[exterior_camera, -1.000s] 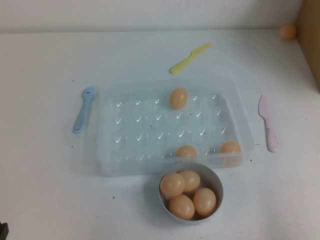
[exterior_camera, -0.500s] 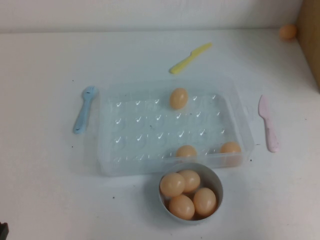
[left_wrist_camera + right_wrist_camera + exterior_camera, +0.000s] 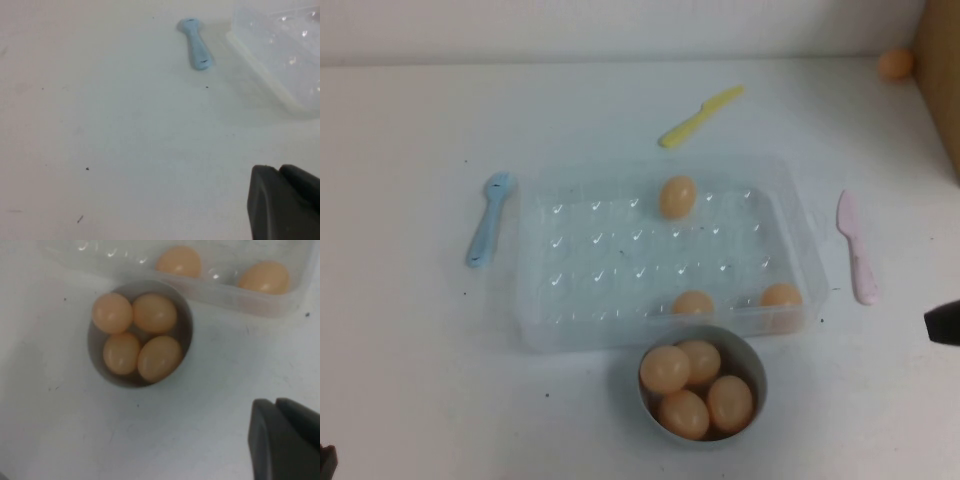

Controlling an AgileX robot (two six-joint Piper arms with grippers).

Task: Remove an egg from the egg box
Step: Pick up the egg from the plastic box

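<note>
1. Eggs first: three small tan-orange eggs sit in the clear plastic dimpled egg box (image 3: 545,330) at mid-table, one at its far side (image 3: 677,196), two along the near rim (image 3: 692,302) and (image 3: 781,295).
2. Far left, the left gripper (image 3: 282,200) is barely a dark sliver at the near-left corner of the table, well away from the box; its jaws are closed.
3. Next along, a light blue plastic fork (image 3: 488,217) lies just beside the box's left wall.
4. Beyond the box, a yellow plastic knife (image 3: 700,116) lies at a slant.
5. Just in front of the near rim stands a small round grey bowl (image 3: 752,362), and it holds four more tan eggs.
6. Right of the box, a pale pink plastic knife (image 3: 856,247) lies flat.
7. At the right edge the right gripper (image 3: 285,440) pokes into view, pincer fully closed, holding nothing, near the bowl.
8. My read: this is the approach for another pick. The next move calls for parting those jaws, reaching over the near rim and coming down around the near-right egg, gently, as the smooth shell could slip.
</note>
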